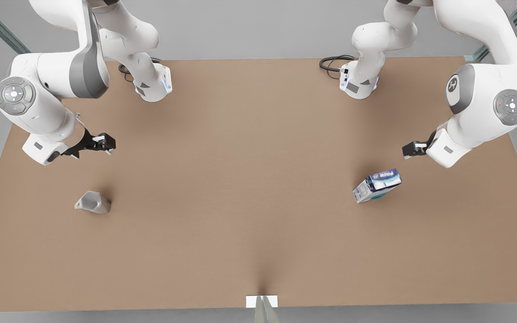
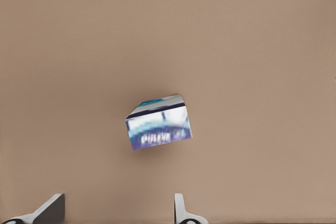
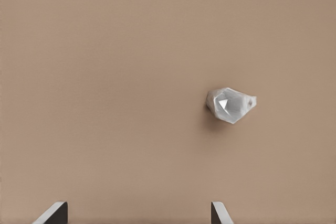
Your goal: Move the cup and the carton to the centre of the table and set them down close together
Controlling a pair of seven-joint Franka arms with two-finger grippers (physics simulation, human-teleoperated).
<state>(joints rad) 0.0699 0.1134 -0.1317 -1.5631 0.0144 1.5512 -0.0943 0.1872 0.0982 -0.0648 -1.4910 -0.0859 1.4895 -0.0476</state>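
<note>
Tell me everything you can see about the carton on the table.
The carton is a small rectangular box, dark blue and white with a teal band and blurred lettering. It rests on the bare tan table, toward the front view's right, turned at an angle to the table's edges. Nothing else touches it; the left gripper hangs above and apart, fingers open.

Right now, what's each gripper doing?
Left gripper: open, empty, above the carton.
Right gripper: open, empty, above the cup.

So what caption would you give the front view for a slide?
Two arms above a tan table: left gripper near the carton, right gripper near the cup.
</note>
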